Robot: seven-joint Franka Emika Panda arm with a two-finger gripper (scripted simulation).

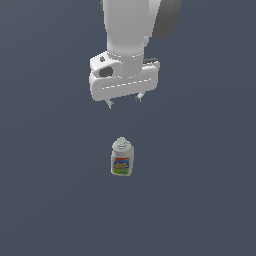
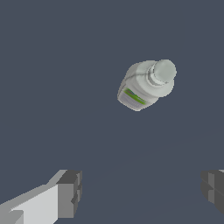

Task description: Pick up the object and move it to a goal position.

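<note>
White plastic forms the small bottle [image 1: 122,158], which stands upright on the dark grey-blue floor [image 1: 45,200], its round white cap [image 1: 121,144] on top and a blue, red, yellow and green label [image 1: 121,165] facing the exterior camera. Taking the bottle as the landmark: the Panda's gripper [image 1: 124,102] hangs above it, well apart, with clear floor showing between the fingertips and the cap. The white hand body sits higher again, and the arm's thick white link rises from it out of the frame. The gripper is released, its two short dark-tipped fingers [image 1: 110,104] spread wide apart and holding nothing; the gap between them is wider than the bottle.

From the wrist camera the bottle [image 2: 144,85] is seen from above and at a slant, cap [image 2: 163,71] nearest the lens, with a sliver of green on the label [image 2: 133,97]. Both dark finger pads [image 2: 70,192] show at the picture's edge, far apart from each other and clear of the bottle. Nothing touches the bottle except the floor [image 2: 52,65] beneath it.
</note>
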